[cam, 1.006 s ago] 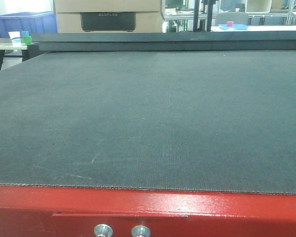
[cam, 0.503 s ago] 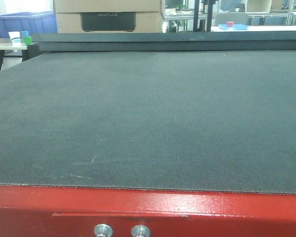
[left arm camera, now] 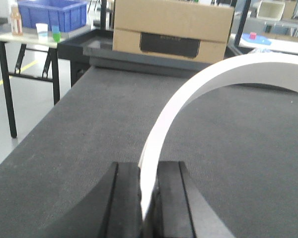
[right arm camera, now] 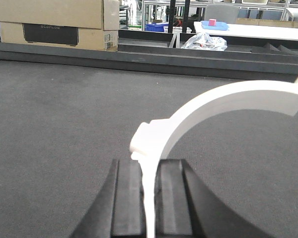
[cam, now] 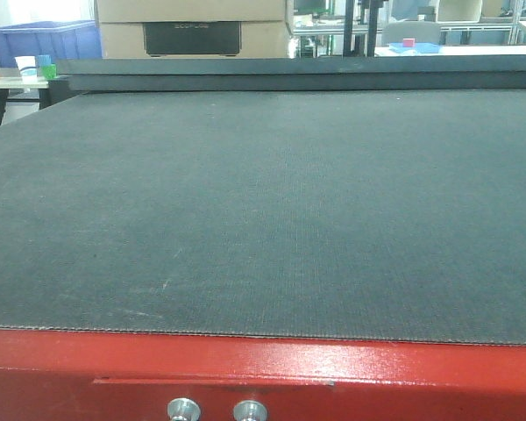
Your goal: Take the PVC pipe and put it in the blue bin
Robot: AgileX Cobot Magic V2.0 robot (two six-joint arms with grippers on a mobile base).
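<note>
1 blue bin (left arm camera: 52, 17), long axis left-right.

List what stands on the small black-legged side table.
A blue plastic bin, white cup, green cup and brown bottle; the bin's wall hides its inside.

Flat, even indoor light casts almost no shadows; the front view is grainy, the near fingers (left arm camera: 126, 198) soft.

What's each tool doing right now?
Left tool: closed on a white curved strip.
Right tool: closed on another white curved strip.
</note>
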